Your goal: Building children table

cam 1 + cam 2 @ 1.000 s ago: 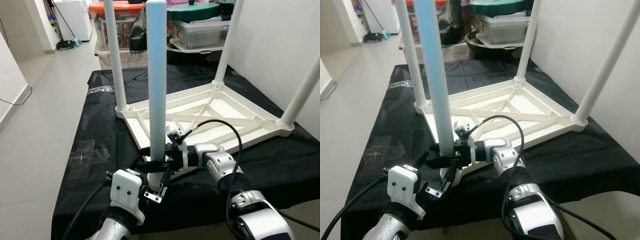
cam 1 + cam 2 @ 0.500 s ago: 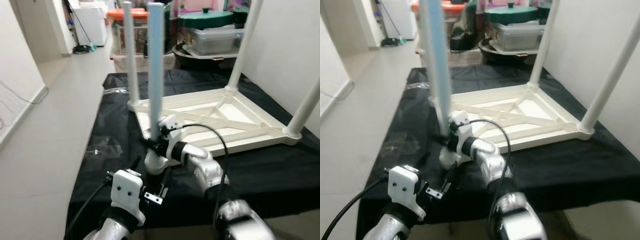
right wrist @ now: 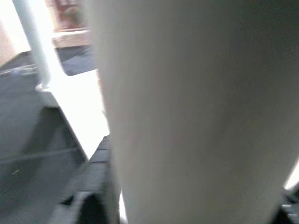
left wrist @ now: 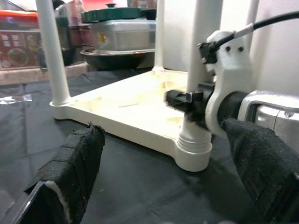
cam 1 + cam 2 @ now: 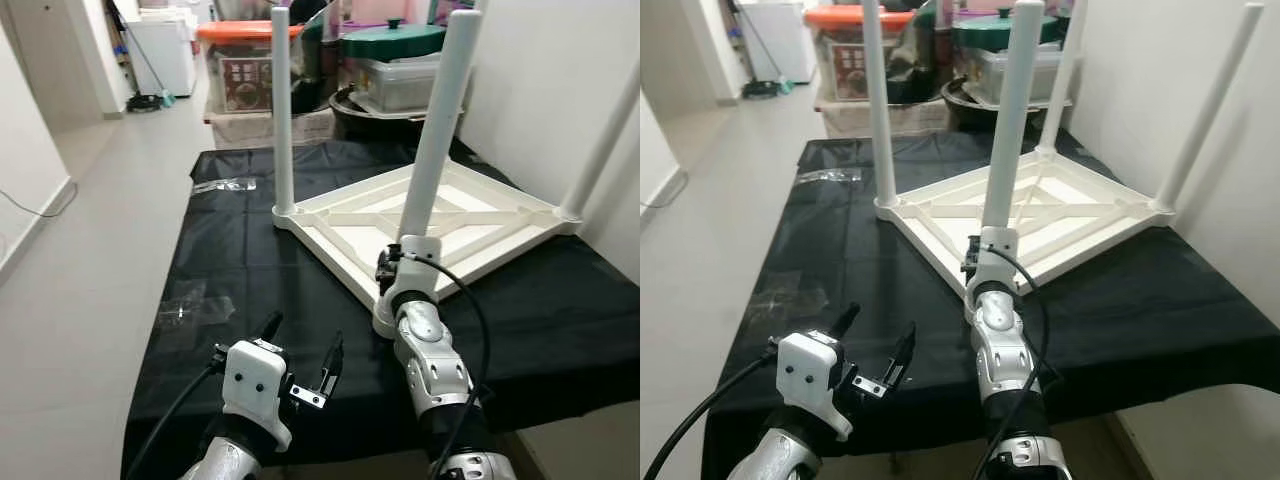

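Observation:
A white children's table (image 5: 470,225) lies upside down on a black cloth (image 5: 230,250). Its near white leg (image 5: 438,140) stands in the corner socket (image 5: 384,322), leaning slightly to the right. My right gripper (image 5: 385,272) is shut on this leg just above the socket; the right wrist view has the leg (image 3: 163,116) very close. My left gripper (image 5: 305,330) is open, low over the cloth and a little short of the socket (image 4: 191,151), with nothing between its padded fingers (image 4: 74,172). Three other legs stand upright, one at the back left corner (image 5: 281,110).
Clear plastic wrappers (image 5: 195,300) lie on the cloth at the left. Storage bins (image 5: 245,70) and a green-lidded container (image 5: 392,42) stand behind the table. A white wall (image 5: 560,70) is close on the right. Open floor (image 5: 90,200) lies to the left.
My left gripper has stayed where it was. My right arm has swung round to the near side, still holding the leg. The camera has shifted.

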You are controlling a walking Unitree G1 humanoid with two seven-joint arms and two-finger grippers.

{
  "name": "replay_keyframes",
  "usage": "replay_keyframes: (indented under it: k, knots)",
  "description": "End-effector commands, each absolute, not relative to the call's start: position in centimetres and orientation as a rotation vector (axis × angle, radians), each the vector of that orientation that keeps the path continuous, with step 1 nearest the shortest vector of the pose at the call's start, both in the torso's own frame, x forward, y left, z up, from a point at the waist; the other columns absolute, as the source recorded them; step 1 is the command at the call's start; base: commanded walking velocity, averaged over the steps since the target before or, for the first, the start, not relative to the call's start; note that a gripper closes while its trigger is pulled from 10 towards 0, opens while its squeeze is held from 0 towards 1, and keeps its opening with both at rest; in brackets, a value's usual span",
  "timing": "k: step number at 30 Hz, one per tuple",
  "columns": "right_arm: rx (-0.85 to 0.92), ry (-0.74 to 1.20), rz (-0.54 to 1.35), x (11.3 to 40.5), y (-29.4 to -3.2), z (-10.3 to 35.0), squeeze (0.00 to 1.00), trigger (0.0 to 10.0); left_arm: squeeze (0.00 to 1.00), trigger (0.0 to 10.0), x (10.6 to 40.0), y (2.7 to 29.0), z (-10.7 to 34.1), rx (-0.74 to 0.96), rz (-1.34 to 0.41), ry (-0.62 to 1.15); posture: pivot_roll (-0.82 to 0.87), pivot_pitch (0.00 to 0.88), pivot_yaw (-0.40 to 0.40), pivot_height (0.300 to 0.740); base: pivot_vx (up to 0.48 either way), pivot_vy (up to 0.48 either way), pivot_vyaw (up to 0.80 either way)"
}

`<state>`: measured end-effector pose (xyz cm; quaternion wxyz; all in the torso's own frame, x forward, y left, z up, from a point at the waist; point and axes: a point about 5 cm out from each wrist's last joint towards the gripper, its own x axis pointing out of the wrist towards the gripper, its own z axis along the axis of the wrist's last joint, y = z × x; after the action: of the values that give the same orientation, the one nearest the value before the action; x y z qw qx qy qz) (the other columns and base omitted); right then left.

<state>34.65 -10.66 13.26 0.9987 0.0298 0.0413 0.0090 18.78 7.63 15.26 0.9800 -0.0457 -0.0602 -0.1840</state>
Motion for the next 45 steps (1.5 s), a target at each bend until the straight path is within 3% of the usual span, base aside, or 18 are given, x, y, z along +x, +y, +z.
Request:
replay_keyframes:
  k: [1, 2, 3, 4, 5, 10, 12, 13, 16, 20, 28, 30, 38, 40, 43, 44, 45]
  knots:
    - [0.126, 0.079, 0.105, 34.7, -8.3, 13.4, 1.00, 10.0, 0.00, 10.0, 18.8, 7.6, 14.8, -0.089, -0.369, -0.104, 0.08, 0.000, -0.019, 0.740, 0.000, 0.000, 0.00]
    - [0.135, 0.052, 0.144, 34.9, -8.1, 13.8, 1.00, 10.0, 0.00, 10.0, 18.8, 7.6, 14.8, -0.089, -0.370, -0.103, 0.08, 0.000, -0.019, 0.740, 0.000, 0.000, 0.00]
    - [0.130, 0.031, 0.195, 35.2, -8.2, 14.1, 0.62, 10.0, 0.00, 10.0, 18.8, 7.7, 14.8, -0.088, -0.370, -0.103, 0.08, 0.000, -0.019, 0.740, 0.000, 0.000, 0.00]
    - [0.130, 0.031, 0.195, 35.2, -8.2, 14.1, 0.62, 10.0, 0.00, 10.0, 18.8, 7.7, 14.8, -0.088, -0.370, -0.103, 0.08, 0.000, -0.019, 0.740, 0.000, 0.000, 0.00]
    - [0.134, 0.028, 0.246, 35.6, -8.4, 14.4, 0.00, 10.0, 0.00, 10.0, 18.8, 7.7, 14.8, -0.088, -0.370, -0.102, 0.09, 0.000, -0.021, 0.740, 0.000, 0.000, 0.00]
    - [0.164, 0.029, 0.430, 36.1, -8.8, 15.1, 0.00, 10.0, 0.00, 10.0, 18.8, 7.7, 14.8, -0.088, -0.370, -0.104, 0.08, 0.000, -0.019, 0.740, 0.000, 0.000, 0.00]
    - [0.113, 0.117, 0.769, 35.7, -8.9, 14.5, 0.00, 10.0, 0.00, 10.0, 18.9, 7.7, 14.8, -0.088, -0.372, -0.107, 0.08, 0.000, -0.023, 0.740, 0.000, 0.000, 0.00]
    - [0.113, 0.117, 0.769, 35.7, -8.9, 14.5, 0.00, 10.0, 0.00, 10.0, 18.9, 7.7, 14.8, -0.088, -0.372, -0.107, 0.08, 0.000, -0.023, 0.740, 0.000, 0.000, 0.00]
    - [0.020, 0.256, 1.225, 33.5, -9.9, 13.6, 0.00, 10.0, 0.00, 10.0, 19.0, 7.6, 14.9, -0.089, -0.373, -0.112, 0.09, 0.000, -0.026, 0.740, 0.000, 0.000, 0.00]
    - [-0.016, 0.284, 1.380, 32.7, -10.0, 13.5, 0.00, 10.0, 0.00, 10.0, 19.0, 7.7, 15.0, -0.089, -0.372, -0.113, 0.09, 0.000, -0.026, 0.740, 0.000, 0.000, 0.00]
    - [-0.012, 0.257, 1.423, 33.3, -8.6, 13.9, 0.00, 10.0, 0.00, 10.0, 19.1, 7.7, 15.0, -0.088, -0.374, -0.117, 0.09, 0.000, -0.026, 0.740, 0.000, 0.000, 0.00]
    - [0.032, 0.235, 1.435, 33.6, -7.6, 14.3, 0.00, 0.0, 0.00, 10.0, 19.1, 7.6, 15.1, -0.088, -0.376, -0.118, 0.09, 0.000, -0.024, 0.740, 0.000, 0.000, 0.00]
    - [0.053, 0.195, 1.365, 34.1, -7.6, 14.5, 0.00, 0.0, 0.00, 10.0, 19.1, 7.6, 15.1, -0.088, -0.378, -0.117, 0.09, 0.000, -0.024, 0.740, 0.000, 0.000, 0.00]
    - [0.055, 0.160, 1.037, 35.4, -8.2, 14.1, 0.00, 0.0, 0.00, 10.0, 19.1, 7.7, 15.0, -0.087, -0.377, -0.116, 0.09, 0.000, -0.021, 0.740, 0.000, 0.000, 0.00]
    - [0.055, 0.160, 1.037, 35.4, -8.2, 14.1, 0.00, 0.0, 0.00, 10.0, 19.1, 7.7, 15.0, -0.087, -0.377, -0.116, 0.09, 0.000, -0.021, 0.740, 0.000, 0.000, 0.00]
    - [0.063, 0.139, 0.861, 35.9, -8.7, 14.0, 0.00, 0.0, 0.00, 10.0, 19.1, 7.7, 15.0, -0.086, -0.376, -0.116, 0.09, 0.000, -0.021, 0.740, 0.000, 0.000, 0.00]
    - [0.063, 0.139, 0.861, 35.9, -8.7, 14.0, 0.00, 0.0, 0.00, 10.0, 19.1, 7.7, 15.0, -0.086, -0.376, -0.116, 0.09, 0.000, -0.021, 0.740, 0.000, 0.000, 0.00]
